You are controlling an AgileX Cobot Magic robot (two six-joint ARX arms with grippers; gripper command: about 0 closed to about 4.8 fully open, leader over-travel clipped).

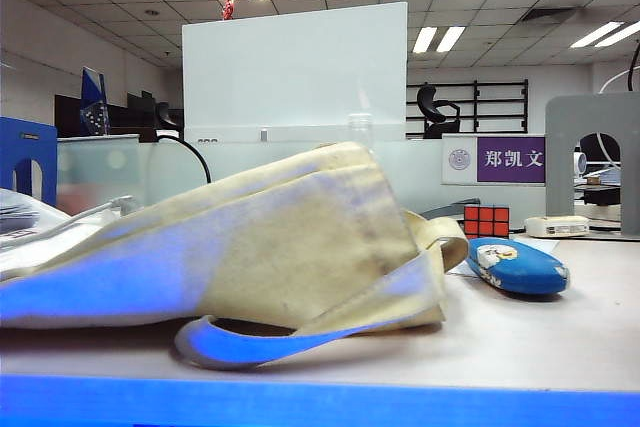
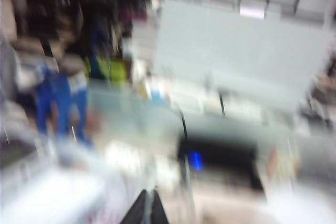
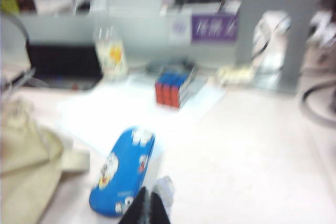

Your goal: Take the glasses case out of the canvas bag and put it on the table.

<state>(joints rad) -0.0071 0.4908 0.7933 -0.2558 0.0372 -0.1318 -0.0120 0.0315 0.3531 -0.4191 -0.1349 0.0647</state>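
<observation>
The broad pale pinkish-grey table (image 1: 560,327) carries everything in the exterior view, where neither arm shows. The large beige cloth canvas bag (image 1: 290,237) lies slumped on its side across the table's left and middle, one long strap handle (image 1: 270,344) looping out along the near edge. In the right wrist view the bag (image 3: 23,171) sits off to one side of the right gripper (image 3: 146,208), which hangs above the tabletop with its dark fingers pressed together, gripping nothing. The small glossy blue oblong glasses case (image 3: 123,171), printed with pale cartoon figures, rests flat on the table just ahead of and beside those closed fingertips, apart from them and fully outside the bag; the exterior view shows the case (image 1: 517,265) lying just beside the bag's mouth end. Farther beyond the right gripper stands a red and blue Rubik's cube (image 3: 172,86) on a white paper sheet (image 3: 113,111). The left gripper (image 2: 147,211) appears only as dark fingertips drawn together, empty, in a heavily blurred view aimed at the room rather than the table.
</observation>
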